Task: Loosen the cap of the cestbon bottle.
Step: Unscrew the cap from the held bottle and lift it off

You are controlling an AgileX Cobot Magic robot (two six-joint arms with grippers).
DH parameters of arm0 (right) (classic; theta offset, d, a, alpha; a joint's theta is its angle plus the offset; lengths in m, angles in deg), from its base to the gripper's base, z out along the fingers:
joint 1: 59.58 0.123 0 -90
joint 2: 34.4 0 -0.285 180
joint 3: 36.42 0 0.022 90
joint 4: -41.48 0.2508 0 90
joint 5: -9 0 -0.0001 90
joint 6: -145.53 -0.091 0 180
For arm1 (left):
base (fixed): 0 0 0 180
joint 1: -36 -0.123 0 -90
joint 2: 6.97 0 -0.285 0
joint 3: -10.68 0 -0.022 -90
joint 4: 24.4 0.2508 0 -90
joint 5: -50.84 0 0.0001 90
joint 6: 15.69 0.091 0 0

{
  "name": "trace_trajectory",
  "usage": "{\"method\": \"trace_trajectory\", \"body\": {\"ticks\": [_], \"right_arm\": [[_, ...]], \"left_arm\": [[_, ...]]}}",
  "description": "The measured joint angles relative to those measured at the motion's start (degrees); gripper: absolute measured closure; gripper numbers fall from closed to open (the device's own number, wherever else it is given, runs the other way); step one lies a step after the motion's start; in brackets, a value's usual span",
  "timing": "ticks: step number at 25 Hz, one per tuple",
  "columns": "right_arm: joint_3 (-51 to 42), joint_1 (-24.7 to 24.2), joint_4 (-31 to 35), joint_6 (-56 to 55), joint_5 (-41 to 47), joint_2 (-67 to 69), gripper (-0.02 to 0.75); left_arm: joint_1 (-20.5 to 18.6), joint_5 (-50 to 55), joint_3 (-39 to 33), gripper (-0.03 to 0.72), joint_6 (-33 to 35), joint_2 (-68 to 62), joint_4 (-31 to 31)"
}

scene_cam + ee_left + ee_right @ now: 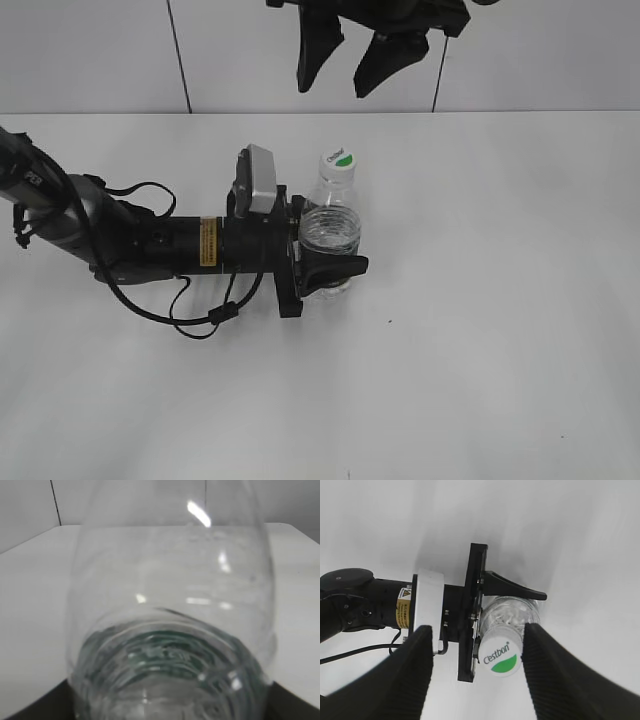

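Right wrist view: cap [501,656] directly beneath spread right pincer [475,652]; cestbon bottle [330,235] upright, clamped by left pincer [322,262].

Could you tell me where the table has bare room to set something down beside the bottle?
The table is bare right of the cestbon bottle, and along the front edge. It is crowded left of the bottle: the left gripper clamps its body, with arm and cables behind. Above the cap, the right gripper hangs open.

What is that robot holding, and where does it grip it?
The left gripper clamps the clear plastic water bottle around its lower body; the right gripper, open above, holds nothing.
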Motion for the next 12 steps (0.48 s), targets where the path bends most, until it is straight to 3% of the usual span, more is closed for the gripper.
{"method": "trace_trajectory", "body": {"ticks": [12], "right_arm": [[-6.00,0.00,0.46,-0.81,0.00,-0.17,0.305]], "left_arm": [[0.00,0.05,0.00,0.288,-0.09,0.00,-0.32]]}}
